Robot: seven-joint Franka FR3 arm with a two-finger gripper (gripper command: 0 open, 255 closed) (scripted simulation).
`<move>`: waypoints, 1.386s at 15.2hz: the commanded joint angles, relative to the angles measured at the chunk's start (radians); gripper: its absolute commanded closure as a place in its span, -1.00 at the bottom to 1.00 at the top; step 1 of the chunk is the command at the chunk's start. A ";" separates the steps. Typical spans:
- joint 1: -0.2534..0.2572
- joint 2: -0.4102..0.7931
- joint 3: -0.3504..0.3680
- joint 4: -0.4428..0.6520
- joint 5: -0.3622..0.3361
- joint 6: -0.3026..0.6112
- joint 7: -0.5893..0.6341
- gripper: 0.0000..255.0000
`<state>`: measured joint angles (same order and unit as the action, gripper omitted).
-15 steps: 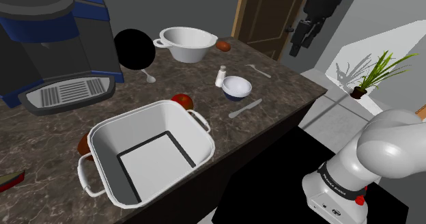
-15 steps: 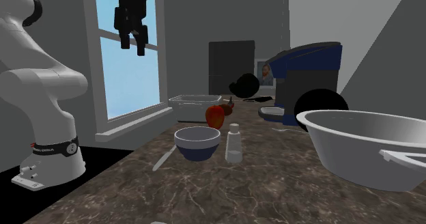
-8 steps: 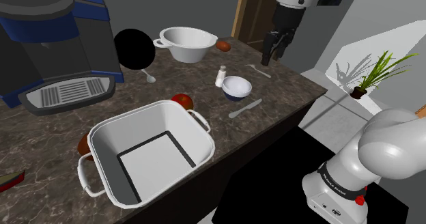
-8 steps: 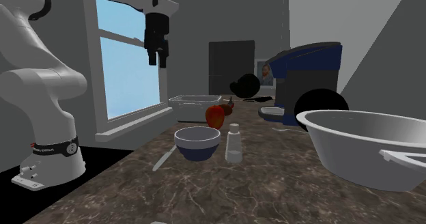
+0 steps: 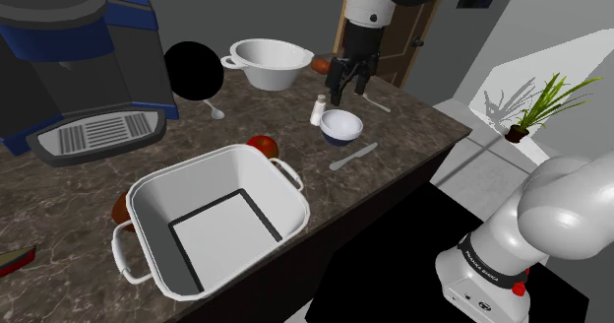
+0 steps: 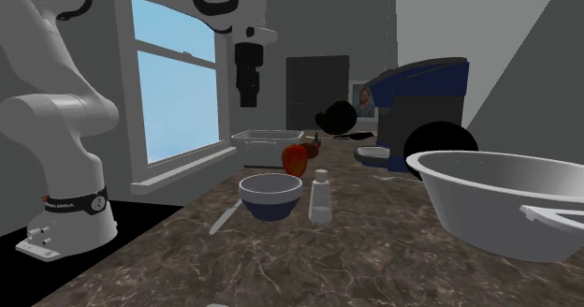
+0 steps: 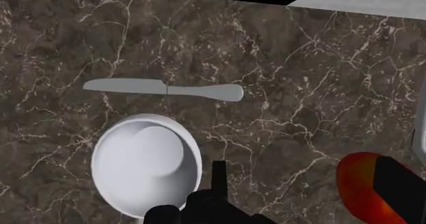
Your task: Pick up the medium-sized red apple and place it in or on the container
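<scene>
Pick and place both remain: the big white pot (image 5: 212,223) stands empty. The handled white bowl (image 5: 268,63) and the small bowl (image 5: 341,124) look empty too. The gripper (image 5: 346,83) hovers above the small bowl, fingers apart, holding nothing. The red apple (image 5: 262,146) sits on the counter (image 5: 399,134) just beside the pot's rim.
</scene>
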<state>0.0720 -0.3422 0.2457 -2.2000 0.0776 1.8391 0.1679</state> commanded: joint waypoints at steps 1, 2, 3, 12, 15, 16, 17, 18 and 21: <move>0.008 0.067 0.023 0.037 0.006 0.029 0.031 -1.00; 0.012 0.100 0.033 0.057 0.008 0.041 0.047 -1.00; 0.016 0.133 0.044 0.078 0.008 0.053 0.062 -1.00; 0.069 0.452 0.115 0.319 -0.029 0.125 0.202 -1.00; 0.091 0.538 0.124 0.398 -0.047 0.131 0.235 -1.00; 0.092 0.542 0.124 0.389 -0.048 0.143 0.236 -1.00; 0.093 0.545 0.124 0.379 -0.049 0.156 0.237 -1.00; 0.094 0.549 0.124 0.371 -0.051 0.168 0.238 -1.00; 0.096 0.562 0.124 0.345 -0.055 0.206 0.241 -1.00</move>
<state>0.1658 0.2157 0.3685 -1.8433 0.0237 2.0291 0.4049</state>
